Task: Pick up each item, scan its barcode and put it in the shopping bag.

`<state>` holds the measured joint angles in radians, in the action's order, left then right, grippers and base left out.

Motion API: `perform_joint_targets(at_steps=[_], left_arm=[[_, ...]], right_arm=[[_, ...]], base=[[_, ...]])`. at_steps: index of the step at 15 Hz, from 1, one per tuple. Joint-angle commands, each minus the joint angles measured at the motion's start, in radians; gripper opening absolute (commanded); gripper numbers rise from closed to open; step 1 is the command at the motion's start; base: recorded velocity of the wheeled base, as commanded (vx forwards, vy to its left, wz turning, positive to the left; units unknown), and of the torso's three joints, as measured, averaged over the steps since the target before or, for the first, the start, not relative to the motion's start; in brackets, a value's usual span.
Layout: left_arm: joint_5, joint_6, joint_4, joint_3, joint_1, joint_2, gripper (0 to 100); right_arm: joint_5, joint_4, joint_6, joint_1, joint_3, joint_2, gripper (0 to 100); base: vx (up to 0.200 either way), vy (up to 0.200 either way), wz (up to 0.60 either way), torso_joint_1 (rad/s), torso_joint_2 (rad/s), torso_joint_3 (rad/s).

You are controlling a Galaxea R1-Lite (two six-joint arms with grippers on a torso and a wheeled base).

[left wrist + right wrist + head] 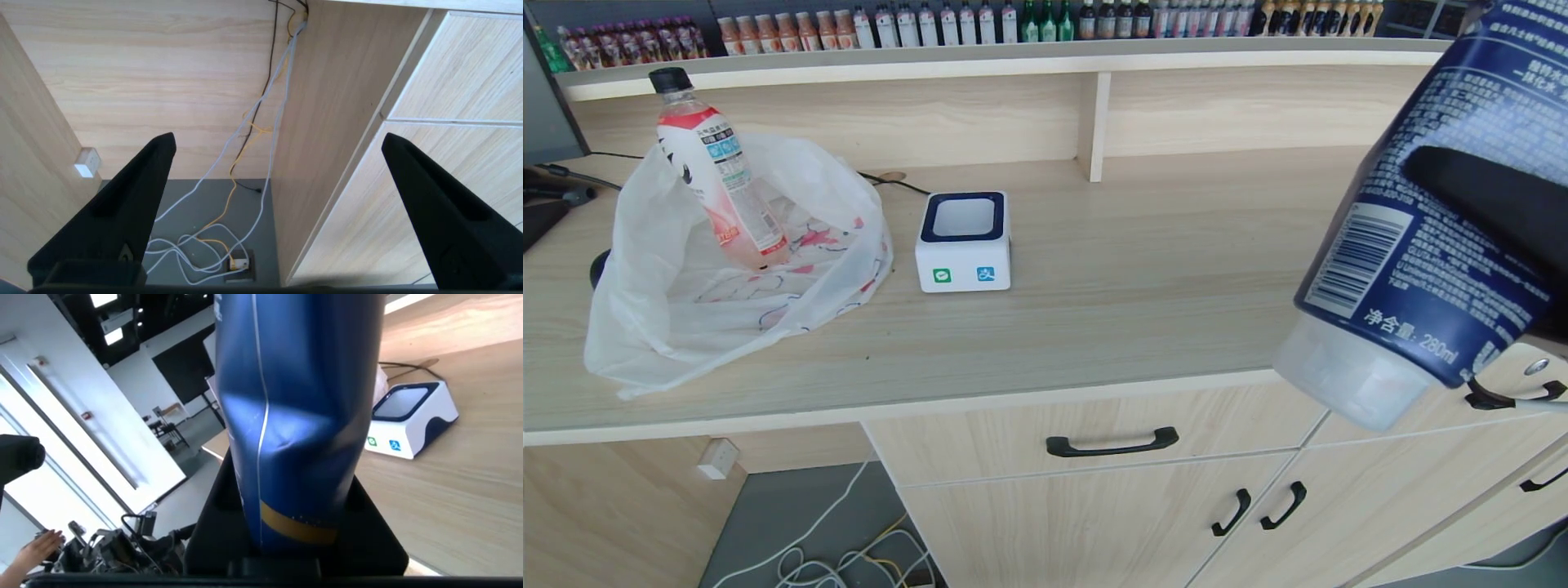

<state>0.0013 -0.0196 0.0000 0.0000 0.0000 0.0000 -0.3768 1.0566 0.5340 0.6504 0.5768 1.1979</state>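
Observation:
A dark blue bottle [1421,237] with a clear cap is held tilted, cap down, at the right, close to the head camera and above the counter's front edge. Its barcode faces the camera. My right gripper [1470,184] is shut on the blue bottle [298,400]. The white scanner [964,241] with a dark-rimmed window stands mid-counter, also seen as the scanner [409,416] beyond the bottle. At the left, the translucent shopping bag [678,318] holds a pink drink bottle [719,180] leaning upright. My left gripper [278,143] is open and empty, below counter height beside the cabinet.
A wooden divider [1098,122] and a raised shelf lined with several drink bottles [1045,20] back the counter. Drawers with black handles [1111,445] sit under the front edge. Loose cables [216,245] lie on the floor in the gap beside the cabinet.

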Motion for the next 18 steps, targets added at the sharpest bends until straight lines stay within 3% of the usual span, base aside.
perform_joint_targets(at_steps=[1, 4, 9, 11, 14, 18], left_arm=[[0.000, 0.000, 0.000, 0.000, 0.000, 0.002, 100], [0.000, 0.000, 0.000, 0.000, 0.000, 0.000, 100], [0.000, 0.000, 0.000, 0.000, 0.000, 0.000, 100], [0.000, 0.000, 0.000, 0.000, 0.000, 0.000, 100], [0.000, 0.000, 0.000, 0.000, 0.000, 0.000, 100], [0.000, 0.000, 0.000, 0.000, 0.000, 0.002, 100]], right_arm=[[0.001, 0.000, -0.014, -0.005, -0.002, 0.011, 0], [0.013, -0.001, -0.108, -0.014, 0.003, 0.040, 0], [0.253, -0.010, -0.316, -0.012, 0.051, 0.095, 0], [0.297, -0.017, -0.428, -0.012, 0.055, 0.108, 0], [0.441, -0.020, -0.513, -0.011, 0.057, 0.123, 0], [0.526, -0.020, -0.565, -0.032, 0.106, 0.144, 0]], base=[[0.000, 0.000, 0.00, 0.000, 0.00, 0.000], [0.000, 0.000, 0.00, 0.000, 0.00, 0.000], [0.000, 0.000, 0.00, 0.000, 0.00, 0.000], [0.000, 0.000, 0.00, 0.000, 0.00, 0.000], [0.000, 0.000, 0.00, 0.000, 0.00, 0.000], [0.000, 0.000, 0.00, 0.000, 0.00, 0.000]])
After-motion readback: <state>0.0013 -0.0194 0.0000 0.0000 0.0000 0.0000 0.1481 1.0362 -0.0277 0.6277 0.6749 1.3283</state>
